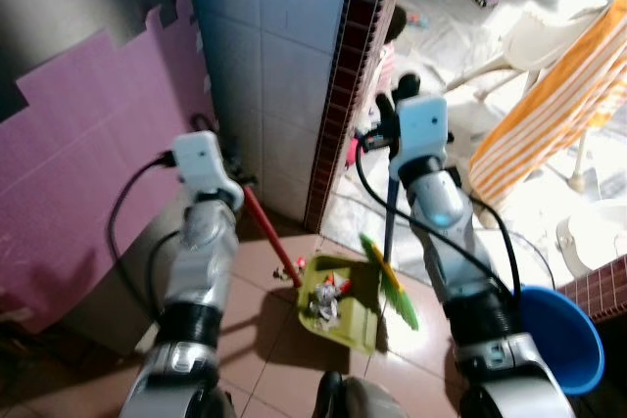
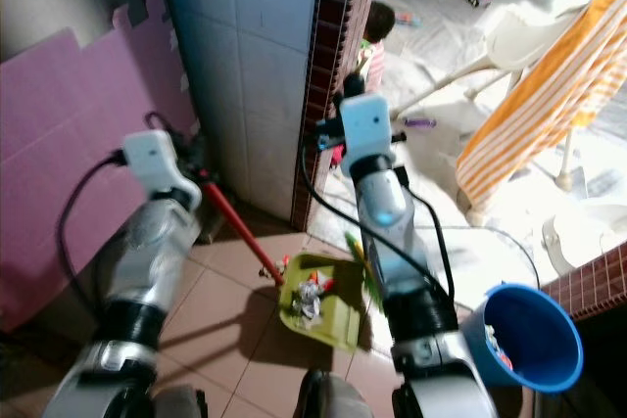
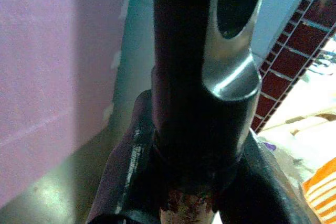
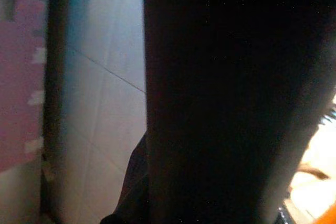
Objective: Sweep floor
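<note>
1. Looking down through the left eye view: a yellow-green plastic dustpan [image 1: 338, 308] lies on the brown tiled floor [image 1: 284, 349] at the foot of a white tiled pillar [image 1: 274, 75]. Crumpled paper and red scraps [image 1: 325, 298] sit inside it. Its thin red handle [image 1: 266, 232] slants up to the left gripper [image 1: 238, 175]. A broom with green and yellow bristles [image 1: 392, 286] touches the pan's right edge; its dark stick rises to the right gripper [image 1: 387, 110].
2. Right eye view: a round blue plastic bucket [image 2: 524, 340] stands right of the pan, near the right arm. An orange-striped cloth [image 2: 534, 105] hangs over a white plastic chair [image 2: 509, 41] behind.
3. Left wrist view: black fingers [image 3: 131, 166] clamp a dark tube with a rusty red base, beside a pink foam mat [image 3: 52, 61].
4. Right wrist view: a dark shape up close; grip cannot be told.
</note>
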### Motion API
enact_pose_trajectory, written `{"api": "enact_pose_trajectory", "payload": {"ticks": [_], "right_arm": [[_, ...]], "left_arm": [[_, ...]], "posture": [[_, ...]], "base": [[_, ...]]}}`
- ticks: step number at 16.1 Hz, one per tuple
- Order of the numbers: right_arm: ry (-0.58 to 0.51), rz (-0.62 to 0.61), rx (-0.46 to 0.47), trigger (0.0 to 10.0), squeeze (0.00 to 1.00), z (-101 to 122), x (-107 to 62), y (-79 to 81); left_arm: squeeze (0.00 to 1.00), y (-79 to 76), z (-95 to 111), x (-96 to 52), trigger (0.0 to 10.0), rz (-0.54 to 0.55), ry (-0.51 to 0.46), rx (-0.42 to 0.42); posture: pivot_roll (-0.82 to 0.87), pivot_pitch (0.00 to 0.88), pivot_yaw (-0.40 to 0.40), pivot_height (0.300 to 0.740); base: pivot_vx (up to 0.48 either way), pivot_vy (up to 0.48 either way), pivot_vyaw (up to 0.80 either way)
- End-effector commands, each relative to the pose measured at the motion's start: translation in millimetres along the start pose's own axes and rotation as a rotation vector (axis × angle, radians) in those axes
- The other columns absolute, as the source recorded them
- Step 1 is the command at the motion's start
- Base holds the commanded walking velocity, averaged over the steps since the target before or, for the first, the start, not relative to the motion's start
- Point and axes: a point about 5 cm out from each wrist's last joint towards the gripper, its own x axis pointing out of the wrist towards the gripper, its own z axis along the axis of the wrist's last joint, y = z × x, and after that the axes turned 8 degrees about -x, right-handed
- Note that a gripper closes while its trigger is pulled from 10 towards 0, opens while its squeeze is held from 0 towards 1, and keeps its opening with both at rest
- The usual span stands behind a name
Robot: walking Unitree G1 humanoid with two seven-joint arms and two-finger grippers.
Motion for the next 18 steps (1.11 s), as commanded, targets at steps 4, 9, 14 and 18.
{"api": "enact_pose_trajectory", "payload": {"ticks": [4,9,14,18], "right_arm": [[0.041,-0.102,0.055,10.0,0.0,-7.6,-5.0,-8.6],[0.044,-0.108,0.058,10.0,0.0,-8.9,-5.0,-6.1],[0.048,-0.108,0.068,10.0,0.0,-10.0,-4.6,-5.9],[0.053,-0.109,0.07,10.0,0.0,-10.1,-3.5,-6.5]], "left_arm": [[0.0,4.1,-0.5,-24.4,10.0,-0.018,0.045,0.027],[0.0,-10.6,-1.0,-28.1,10.0,-0.063,0.087,0.014],[0.0,-15.3,-0.4,-30.2,10.0,-0.075,0.108,0.014],[0.0,-15.5,-0.7,-30.3,10.0,-0.073,0.118,0.008]], "posture": [[0.01,0.013,-0.015,0.74],[0.01,0.026,-0.02,0.74],[0.01,0.034,-0.026,0.74],[0.01,0.038,-0.029,0.74]], "base": [[0.0,0.0,0.0],[0.0,0.0,-0.8],[-0.1,0.0,-0.37],[-0.276,0.0,-0.14]]}}
